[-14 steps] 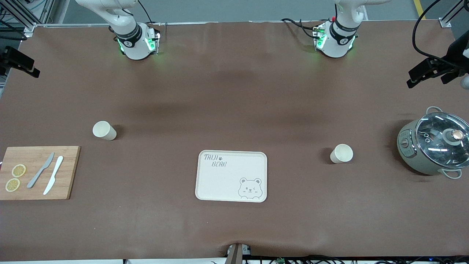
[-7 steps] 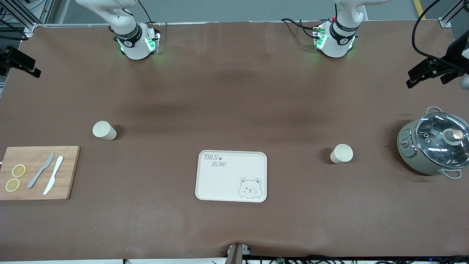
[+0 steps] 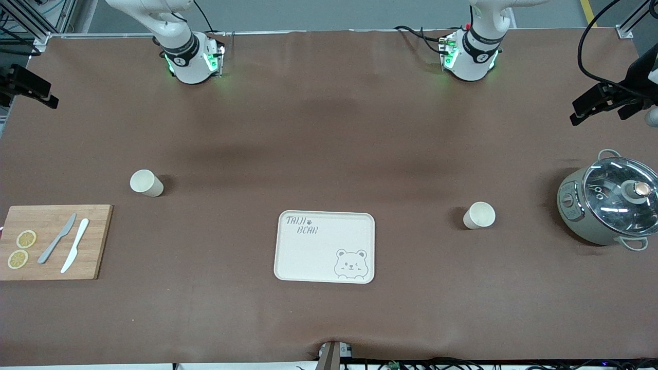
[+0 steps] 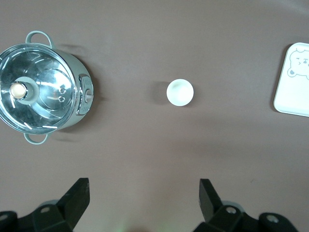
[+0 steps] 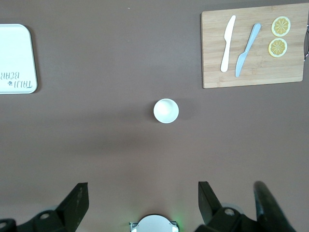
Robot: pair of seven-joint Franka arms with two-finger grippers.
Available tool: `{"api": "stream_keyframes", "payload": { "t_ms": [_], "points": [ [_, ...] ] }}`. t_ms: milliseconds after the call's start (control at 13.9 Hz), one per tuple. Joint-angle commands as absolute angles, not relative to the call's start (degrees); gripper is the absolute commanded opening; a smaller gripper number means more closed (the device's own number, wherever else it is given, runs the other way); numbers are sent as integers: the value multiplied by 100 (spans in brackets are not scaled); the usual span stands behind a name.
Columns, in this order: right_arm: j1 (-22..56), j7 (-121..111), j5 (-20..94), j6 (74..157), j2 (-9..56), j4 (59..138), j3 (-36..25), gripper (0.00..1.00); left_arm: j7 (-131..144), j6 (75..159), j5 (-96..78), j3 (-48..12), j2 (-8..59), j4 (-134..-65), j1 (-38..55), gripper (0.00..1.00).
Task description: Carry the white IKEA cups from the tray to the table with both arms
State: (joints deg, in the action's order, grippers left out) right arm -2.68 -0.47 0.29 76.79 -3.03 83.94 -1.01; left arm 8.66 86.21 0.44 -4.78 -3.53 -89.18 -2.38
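Note:
Two white IKEA cups stand upright on the brown table. One cup [image 3: 146, 182] is toward the right arm's end and shows in the right wrist view [image 5: 166, 110]. The other cup [image 3: 479, 215] is toward the left arm's end and shows in the left wrist view [image 4: 180, 92]. Between them lies the cream bear-printed tray [image 3: 318, 254], nearer the front camera. My left gripper [image 4: 144, 188] hangs open high over bare table, with nothing between its fingers. My right gripper [image 5: 143, 189] is likewise open and empty, high over the table near its own base [image 5: 153, 224]. Both hands show at the edges of the front view.
A wooden cutting board [image 3: 97, 241] with two knives and two lemon slices lies at the right arm's end. A grey-green pot with a glass lid [image 3: 609, 205] stands at the left arm's end. My black grippers [image 3: 601, 100] jut in at both table ends.

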Motion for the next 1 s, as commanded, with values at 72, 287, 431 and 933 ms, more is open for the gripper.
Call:
{"api": "stream_keyframes", "payload": {
  "t_ms": [72,287,431,933],
  "points": [
    [-272,-97,-53,7708,-413,8517,-70,100,773,8666,9,-519,-290,-8895,-290,100],
    [-272,-132,-62,7691,-413,8517,-70,100,817,8666,44,-519,-255,-8694,-273,100],
    [-272,-193,-62,7690,-413,8517,-70,100,817,8666,44,-519,-150,-8569,-272,100],
    [-281,-211,-62,7682,-413,8517,-70,100,791,8666,44,-519,-35,-8569,-272,100]
  ]
}}
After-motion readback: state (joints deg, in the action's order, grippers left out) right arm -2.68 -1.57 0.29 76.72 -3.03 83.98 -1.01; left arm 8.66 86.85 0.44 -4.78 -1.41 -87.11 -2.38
